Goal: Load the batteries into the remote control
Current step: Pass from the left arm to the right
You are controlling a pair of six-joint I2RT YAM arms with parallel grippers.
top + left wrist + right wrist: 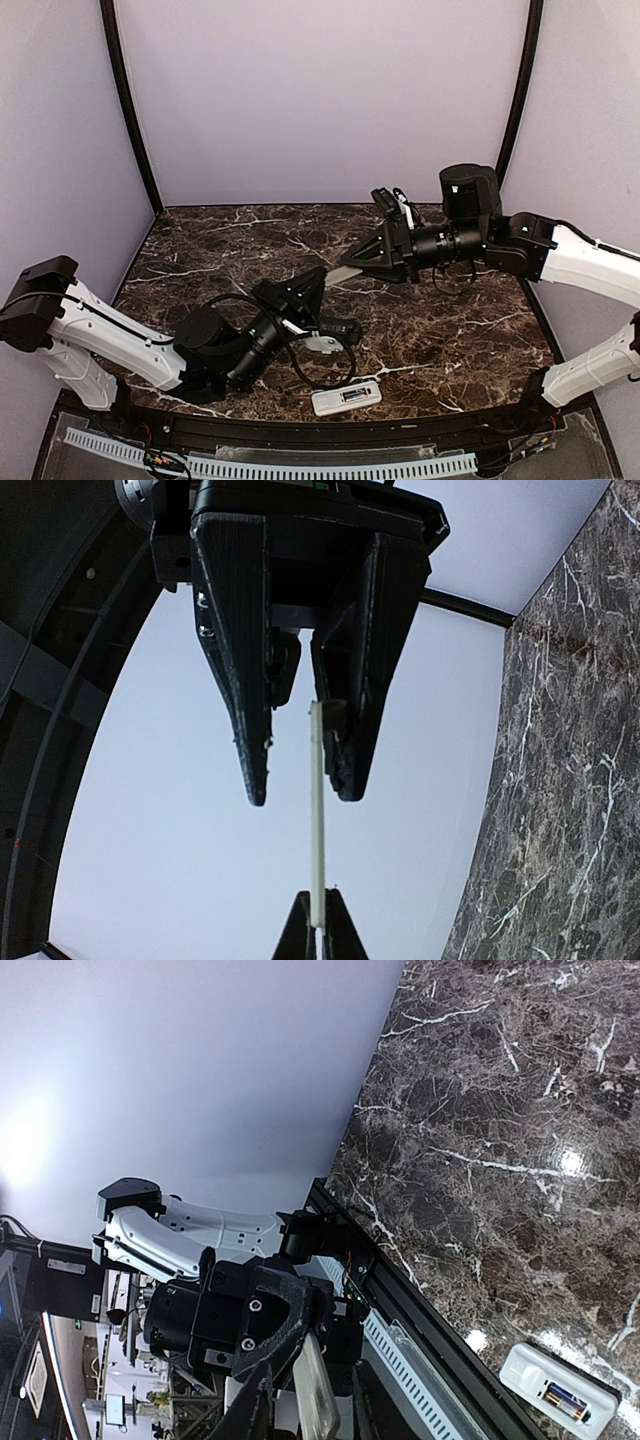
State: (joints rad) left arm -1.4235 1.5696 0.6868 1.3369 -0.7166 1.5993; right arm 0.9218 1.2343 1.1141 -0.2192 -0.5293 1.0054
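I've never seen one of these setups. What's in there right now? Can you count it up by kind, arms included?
Robot arms: 2 (left arm, right arm)
White remote control: 1
Visible battery, in the remote's open compartment: 1
Thin pale strip, held up between the arms: 1
Total: 5

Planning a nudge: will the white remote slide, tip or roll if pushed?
The remote control lies flat, so it probably slides, not tips. The table looks glossy: friction seems low. Its uncovered battery might shift.
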